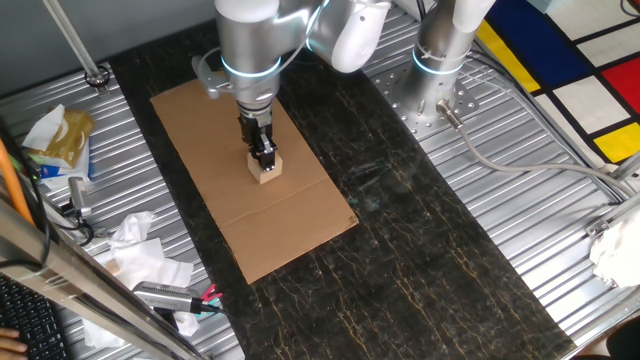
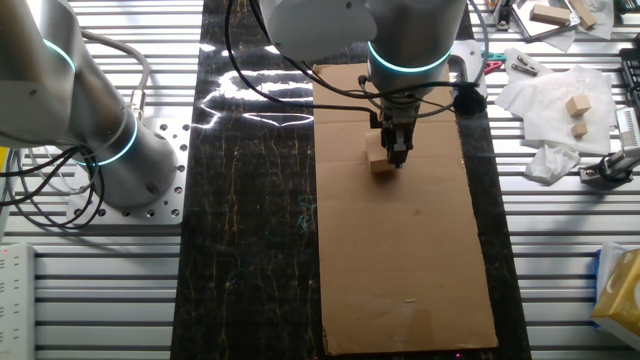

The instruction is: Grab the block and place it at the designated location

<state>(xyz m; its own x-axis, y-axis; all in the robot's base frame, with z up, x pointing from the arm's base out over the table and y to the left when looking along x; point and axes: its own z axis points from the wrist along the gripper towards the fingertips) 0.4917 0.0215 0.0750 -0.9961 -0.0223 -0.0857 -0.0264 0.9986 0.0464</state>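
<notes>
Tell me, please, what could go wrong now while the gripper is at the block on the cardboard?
The gripper sits low over the block, so an off-centre closing might tip or push it across the cardboard sheet. The black dot is not visible in either view, possibly hidden, so placement cannot be checked.

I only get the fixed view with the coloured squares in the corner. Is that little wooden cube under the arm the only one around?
Observer: No. The other fixed view shows two more cubes lying on white paper, off to the side.
Operator: Any other wood over there?
Observer: Yes, a longer wooden piece at the picture's top edge.
Operator: And the cube at the arm?
Observer: From that side the block shows beside the tool, not beneath it.
</notes>
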